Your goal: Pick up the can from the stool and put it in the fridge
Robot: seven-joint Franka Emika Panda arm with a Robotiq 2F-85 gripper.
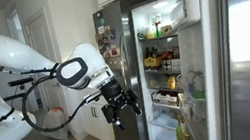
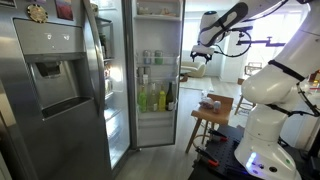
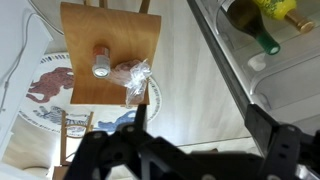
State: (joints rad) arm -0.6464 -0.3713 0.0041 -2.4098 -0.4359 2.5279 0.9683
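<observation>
The can (image 3: 101,62) stands upright on the wooden stool (image 3: 85,40), seen from above in the wrist view, with its pale top showing. In an exterior view it is a small reddish shape (image 2: 209,102) on the stool (image 2: 212,118). My gripper (image 3: 205,125) hangs high above the floor, slightly to the left of the stool in that view, open and empty. It also shows in both exterior views (image 1: 123,106) (image 2: 203,55). The fridge (image 1: 165,64) (image 2: 160,70) stands with one door open, its lit shelves holding bottles. A fridge shelf with bottles (image 3: 262,28) fills the wrist view's upper right.
A crumpled clear plastic bag (image 3: 133,77) lies on the stool beside the can. A round patterned rug (image 3: 50,85) lies under the stool. The closed fridge door with a dispenser (image 2: 55,80) is nearest the camera. The robot base (image 2: 262,120) stands in front of the stool.
</observation>
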